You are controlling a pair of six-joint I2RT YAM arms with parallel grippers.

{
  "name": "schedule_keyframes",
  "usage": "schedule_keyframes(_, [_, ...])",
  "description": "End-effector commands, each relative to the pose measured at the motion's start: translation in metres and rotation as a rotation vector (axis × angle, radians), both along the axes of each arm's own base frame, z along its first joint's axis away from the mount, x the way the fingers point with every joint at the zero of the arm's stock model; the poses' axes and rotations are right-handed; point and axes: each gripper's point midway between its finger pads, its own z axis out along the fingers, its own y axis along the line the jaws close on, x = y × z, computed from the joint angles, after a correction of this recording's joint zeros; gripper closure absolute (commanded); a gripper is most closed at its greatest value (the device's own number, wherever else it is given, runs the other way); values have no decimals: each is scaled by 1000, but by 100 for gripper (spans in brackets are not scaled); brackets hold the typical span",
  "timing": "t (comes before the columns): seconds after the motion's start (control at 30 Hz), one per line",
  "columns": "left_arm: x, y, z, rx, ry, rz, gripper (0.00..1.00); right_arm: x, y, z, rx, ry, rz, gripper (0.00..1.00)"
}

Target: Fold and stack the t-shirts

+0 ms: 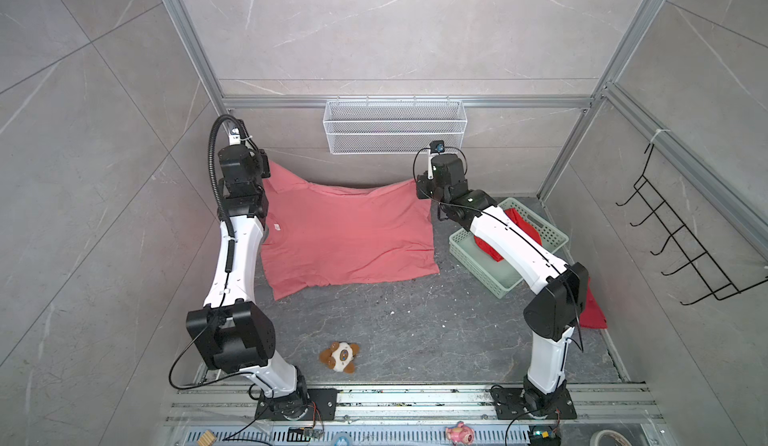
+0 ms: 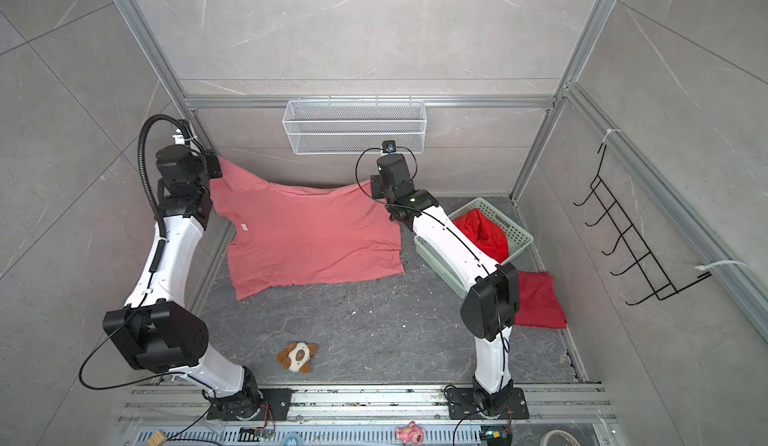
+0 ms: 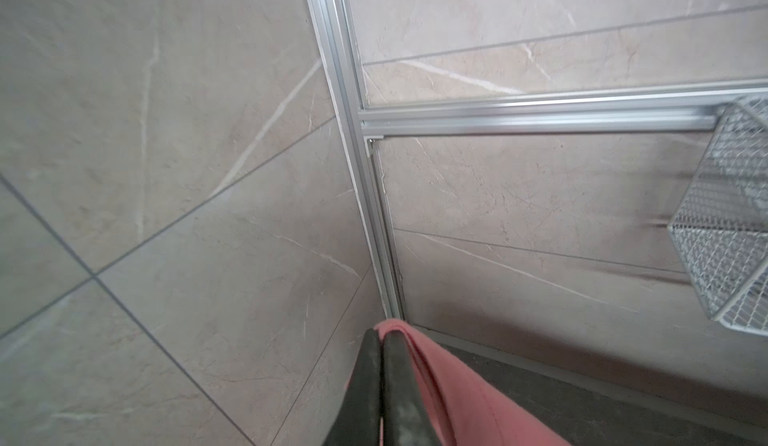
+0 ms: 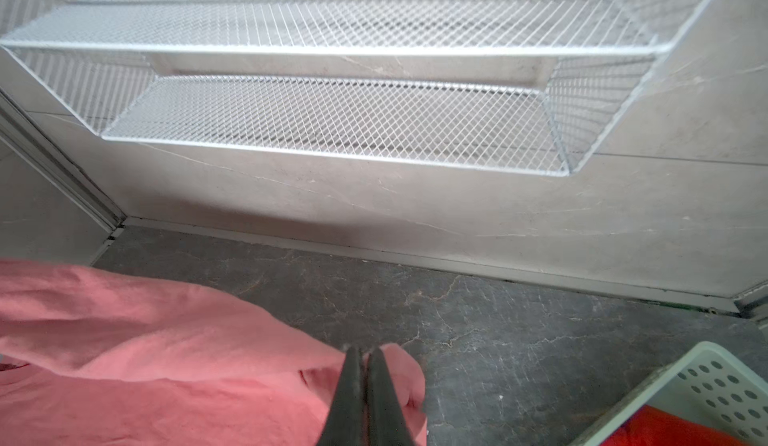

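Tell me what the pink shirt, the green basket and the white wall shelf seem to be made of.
The pink shirt: soft matte cloth, probably cotton knit; it sags and wrinkles. The basket: likely moulded plastic, smooth pale green, walls punched with even holes. The shelf: metal mesh on a wire frame, apparently white-coated; you can see through it.

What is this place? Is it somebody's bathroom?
Probably not: it looks like a robot test booth dressed as a laundry corner. Tile panels sit in an aluminium frame, two robot arms are bolted to a rail, and a green basket holds a red shirt.
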Motion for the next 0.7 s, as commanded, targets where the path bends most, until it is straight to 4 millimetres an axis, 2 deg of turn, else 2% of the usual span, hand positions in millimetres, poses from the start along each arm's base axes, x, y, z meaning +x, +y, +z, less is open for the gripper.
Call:
schedule_keyframes(0.0, [-83,-6,137,48,-336,16,100,-50,-18,114,76,-205,45,100])
schedule_keyframes(0.17, [-177,-18,232,140,-558,51,100,-134,-25,207,97,-399,149,100])
schedule_keyframes(0.27, [-233,-23,272,206,-660,96,100,-177,-28,242,112,-470,208,100])
schedule_keyframes(0.4, [-291,-30,304,279,-747,148,100,-213,-34,267,156,-515,274,100])
schedule_keyframes(0.5, [-325,-35,319,302,-804,165,100,-230,-39,281,180,-545,302,100])
schedule_keyframes(0.6, [-345,-40,327,314,-841,165,100,-243,-46,294,199,-583,314,100])
schedule_keyframes(0.67, [-349,-41,330,322,-850,170,100,-246,-50,300,195,-607,308,100])
